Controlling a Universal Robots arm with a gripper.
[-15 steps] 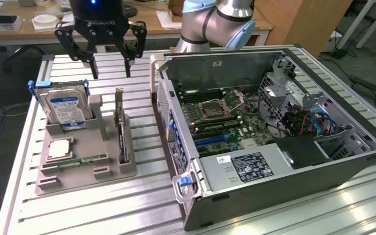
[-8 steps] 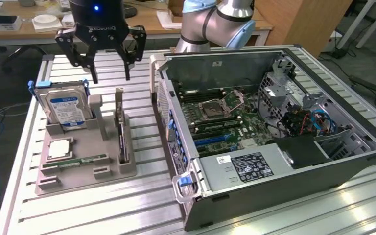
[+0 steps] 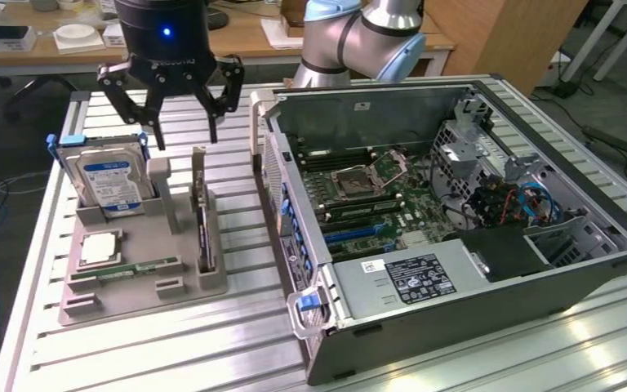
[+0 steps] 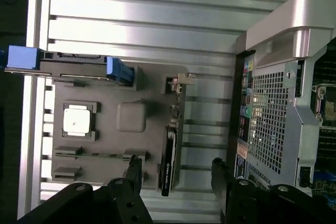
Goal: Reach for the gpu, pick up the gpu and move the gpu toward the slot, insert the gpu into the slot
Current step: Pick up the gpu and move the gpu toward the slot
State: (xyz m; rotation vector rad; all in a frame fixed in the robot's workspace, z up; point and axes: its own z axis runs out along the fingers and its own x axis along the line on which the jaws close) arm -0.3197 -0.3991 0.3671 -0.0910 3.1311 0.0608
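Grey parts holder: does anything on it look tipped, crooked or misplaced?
Nothing stands out. The hard drive and the gpu stand upright in their cradles, the processor chip lies flat in its recess, and the open gripper hangs above them.

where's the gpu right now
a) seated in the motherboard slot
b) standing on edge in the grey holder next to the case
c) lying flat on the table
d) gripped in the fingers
b: the gpu stands on edge in the grey holder beside the case, while the gripper hangs above it, open and empty.
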